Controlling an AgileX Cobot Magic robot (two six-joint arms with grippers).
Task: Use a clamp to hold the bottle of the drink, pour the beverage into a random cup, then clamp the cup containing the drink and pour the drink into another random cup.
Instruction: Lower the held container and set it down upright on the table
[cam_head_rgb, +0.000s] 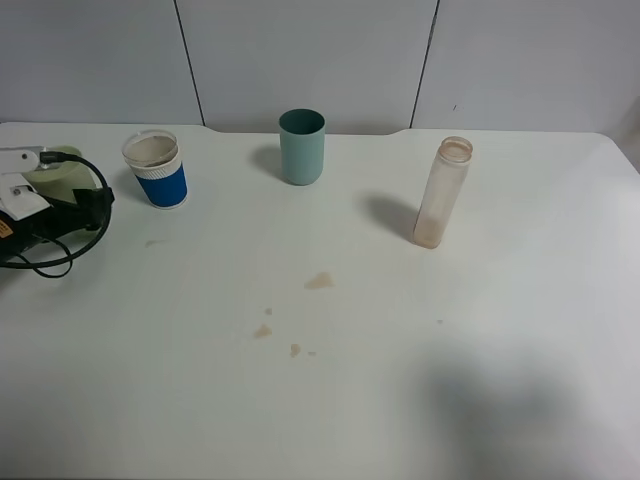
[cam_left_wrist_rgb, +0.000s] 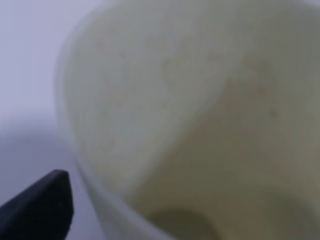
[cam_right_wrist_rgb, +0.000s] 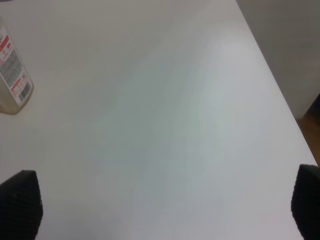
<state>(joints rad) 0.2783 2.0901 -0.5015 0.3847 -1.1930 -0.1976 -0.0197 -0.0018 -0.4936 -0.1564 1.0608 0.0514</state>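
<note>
A clear uncapped bottle (cam_head_rgb: 441, 195) with a little brownish drink at its bottom stands at the right; its labelled base shows in the right wrist view (cam_right_wrist_rgb: 12, 75). A blue-and-white paper cup (cam_head_rgb: 155, 169) and a teal cup (cam_head_rgb: 302, 146) stand at the back. A pale green cup (cam_head_rgb: 55, 166) sits at the far left against my left gripper (cam_head_rgb: 40, 180). It fills the left wrist view (cam_left_wrist_rgb: 200, 110), with one black fingertip (cam_left_wrist_rgb: 42, 205) just outside its wall. My right gripper (cam_right_wrist_rgb: 162, 200) is wide open and empty over bare table, out of the exterior view.
Small brown spill spots (cam_head_rgb: 318, 281) mark the white table (cam_head_rgb: 500, 330) near its middle. Black cables (cam_head_rgb: 75, 215) loop beside the left arm. The table's right edge (cam_right_wrist_rgb: 280, 95) runs close to my right gripper. A grey wall stands behind.
</note>
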